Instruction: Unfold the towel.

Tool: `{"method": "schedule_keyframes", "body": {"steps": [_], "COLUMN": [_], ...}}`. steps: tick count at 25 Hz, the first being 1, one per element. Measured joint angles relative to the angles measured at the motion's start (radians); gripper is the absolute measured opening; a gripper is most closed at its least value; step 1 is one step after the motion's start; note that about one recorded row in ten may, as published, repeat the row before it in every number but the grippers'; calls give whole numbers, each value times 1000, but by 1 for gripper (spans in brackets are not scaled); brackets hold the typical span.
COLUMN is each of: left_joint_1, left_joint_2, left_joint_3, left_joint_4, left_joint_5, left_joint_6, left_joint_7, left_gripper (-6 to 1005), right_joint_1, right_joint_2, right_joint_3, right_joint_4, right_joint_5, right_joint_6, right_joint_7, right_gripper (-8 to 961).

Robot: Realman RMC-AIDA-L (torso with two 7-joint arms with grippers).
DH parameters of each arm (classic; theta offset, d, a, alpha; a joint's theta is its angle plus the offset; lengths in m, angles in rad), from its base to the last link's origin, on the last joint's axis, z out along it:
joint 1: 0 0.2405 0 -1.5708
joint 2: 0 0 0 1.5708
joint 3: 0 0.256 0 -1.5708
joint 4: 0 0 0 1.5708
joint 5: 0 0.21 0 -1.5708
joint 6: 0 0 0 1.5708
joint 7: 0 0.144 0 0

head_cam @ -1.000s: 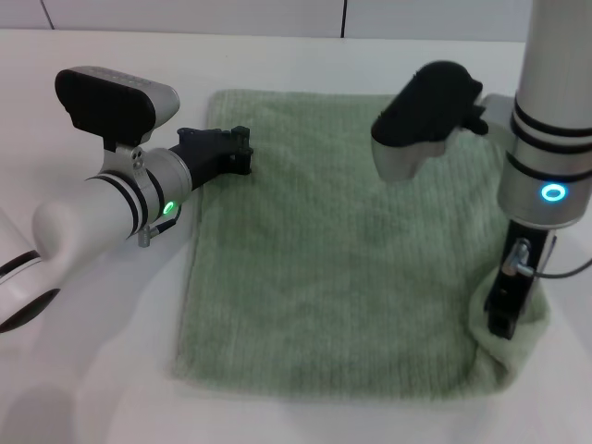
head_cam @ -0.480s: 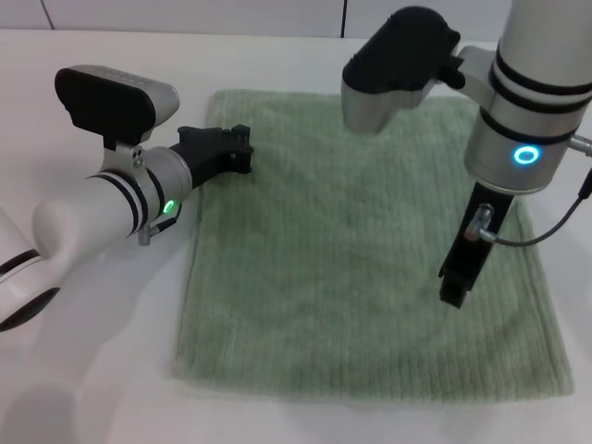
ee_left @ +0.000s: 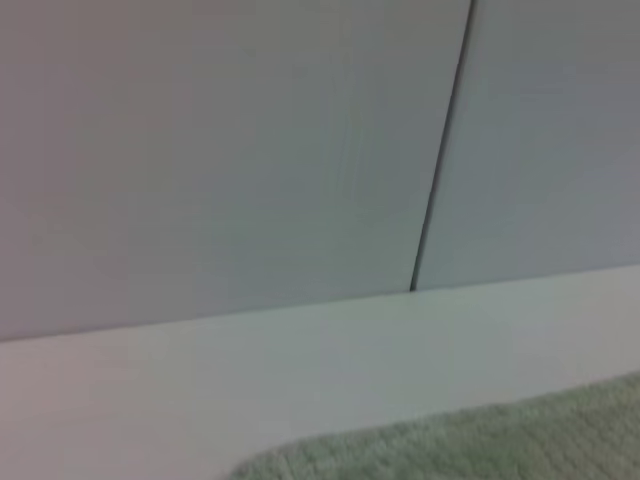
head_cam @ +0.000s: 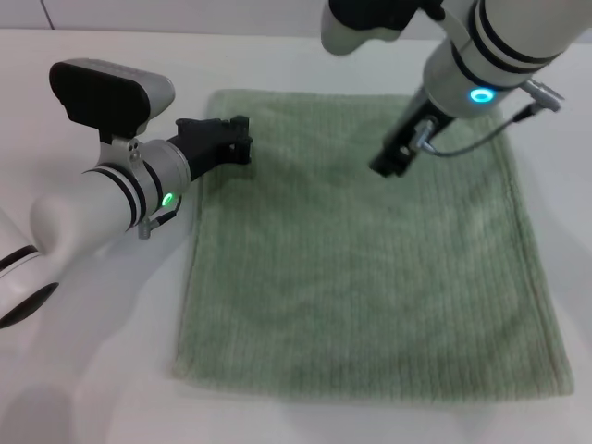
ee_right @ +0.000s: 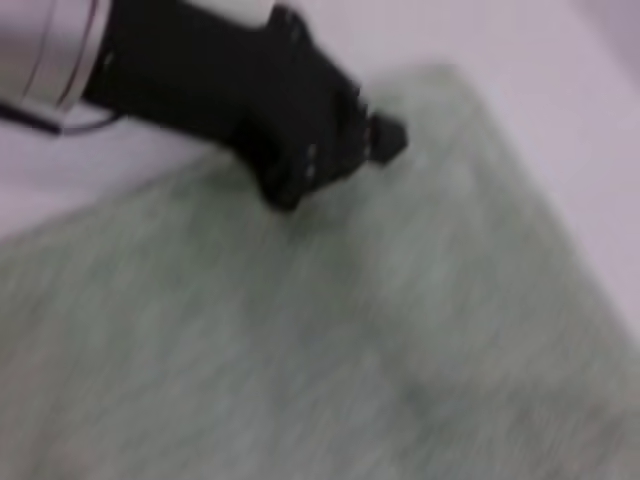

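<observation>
Two arms, one flattened towel: the right arm lifts away from the cloth.
We see the towel (head_cam: 365, 245) lying open and flat on the white bench (head_cam: 83, 388), all four hems visible. One second ago the right pincer (head_cam: 387, 165) stood at the towel's near right corner, which was bunched; that corner now lies smooth, and the pincer has risen and hangs over the towel's far half, holding nothing, though we cannot tell how its jaws stand. The left pincer (head_cam: 242, 141) rests unmoved at the towel's far left corner; its jaws are shut. We judge the unfolding essentially complete.
</observation>
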Motion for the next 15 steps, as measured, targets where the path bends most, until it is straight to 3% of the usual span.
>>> {"method": "schedule_keyframes", "body": {"steps": [2, 4, 7, 8, 9, 10, 11, 15], "left_joint_1": [5, 46, 54, 73, 73, 90, 90, 120], "left_joint_2": [1, 8, 9, 12, 12, 14, 14, 28], "left_joint_3": [-8, -92, -116, -168, -168, -212, -212, -258], "left_joint_4": [5, 31, 32, 32, 32, 31, 31, 32], "left_joint_5": [0, 0, 0, 0, 0, 0, 0, 0], "left_joint_6": [8, 89, 113, 172, 172, 221, 221, 315], "left_joint_7": [0, 0, 0, 1, 1, 7, 7, 25], "left_gripper": [-1, -1, -1, -1, -1, -1, 0, 23], "right_joint_1": [-11, -74, -93, -132, -132, -174, -174, -257], "right_joint_2": [0, 1, 1, 1, 1, 1, 1, 0], "right_joint_3": [-5, -19, -20, -29, -29, -37, -37, -61], "right_joint_4": [2, 19, 25, 39, 39, 44, 44, 57], "right_joint_5": [0, 1, 3, 16, 16, 46, 46, 173], "right_joint_6": [-48, -278, -337, -473, -473, -597, -597, -847], "right_joint_7": [-8, -27, -29, -31, -31, -31, -31, -32], "right_gripper": [312, 312, 313, 313, 313, 313, 313, 313]}}
